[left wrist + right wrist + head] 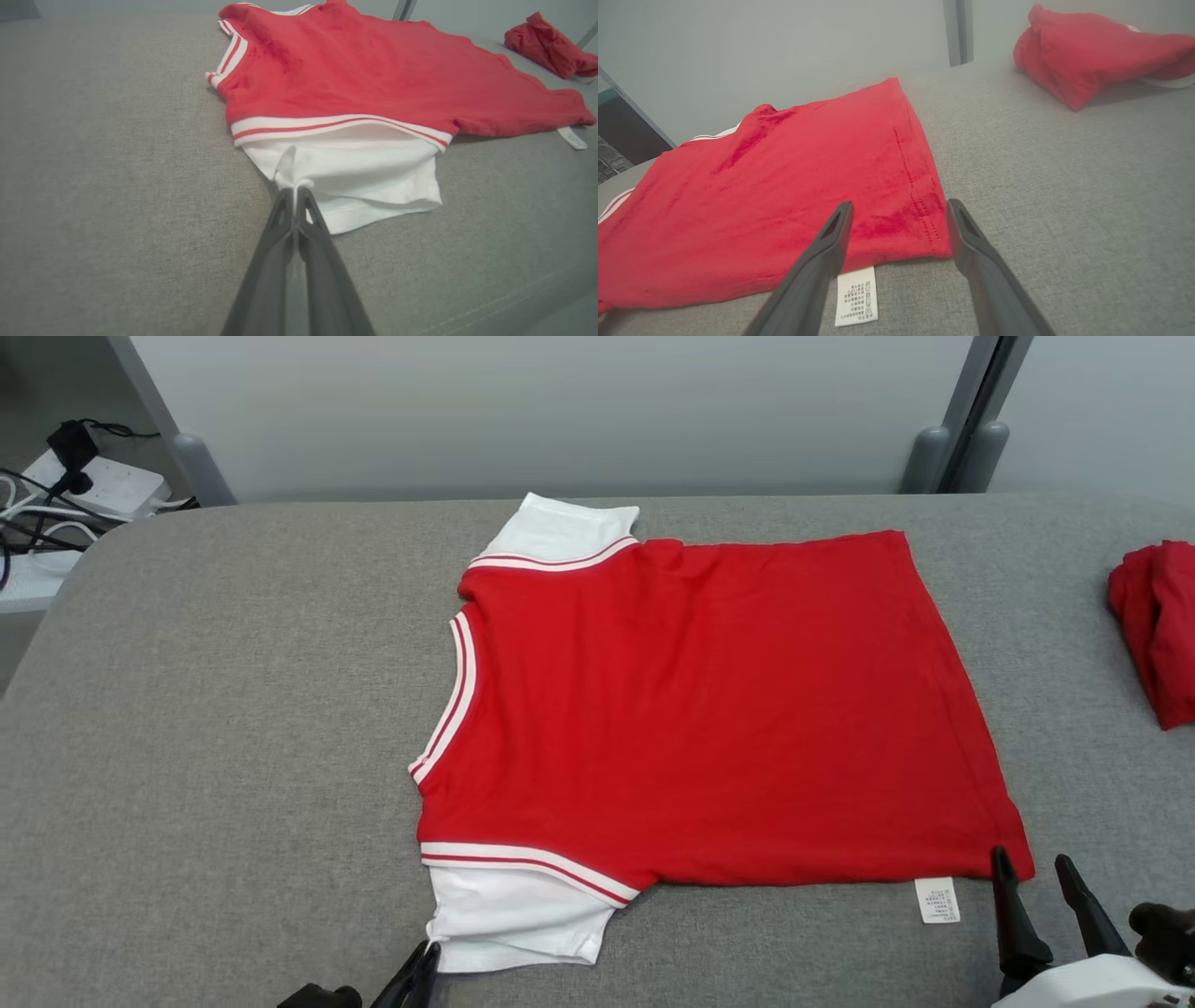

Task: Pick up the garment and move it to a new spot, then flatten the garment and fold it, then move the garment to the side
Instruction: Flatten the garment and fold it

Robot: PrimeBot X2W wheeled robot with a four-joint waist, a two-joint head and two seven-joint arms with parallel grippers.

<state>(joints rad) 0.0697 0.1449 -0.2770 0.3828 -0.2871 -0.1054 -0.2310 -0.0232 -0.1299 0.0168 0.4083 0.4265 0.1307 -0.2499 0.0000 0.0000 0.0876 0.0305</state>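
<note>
Head view: the red shirt is lying flat on the grey counter, with the left gripper touching its near white sleeve and the right gripper sitting at the near hem corner. Left wrist view: the fingers are clenching the sleeve's edge, pressed together. Right wrist view: the fingers are standing apart, released, straddling the hem corner beside the white label.

The garment is lying on the middle of the table, neck facing 9 o'clock, hem facing 3. The left gripper is sitting at 7 o'clock on the near sleeve. The right gripper is sitting at 5 beside the hem corner and a label. A bundled cloth is lying well apart at 3, and a power strip is sitting off the table at 10.
</note>
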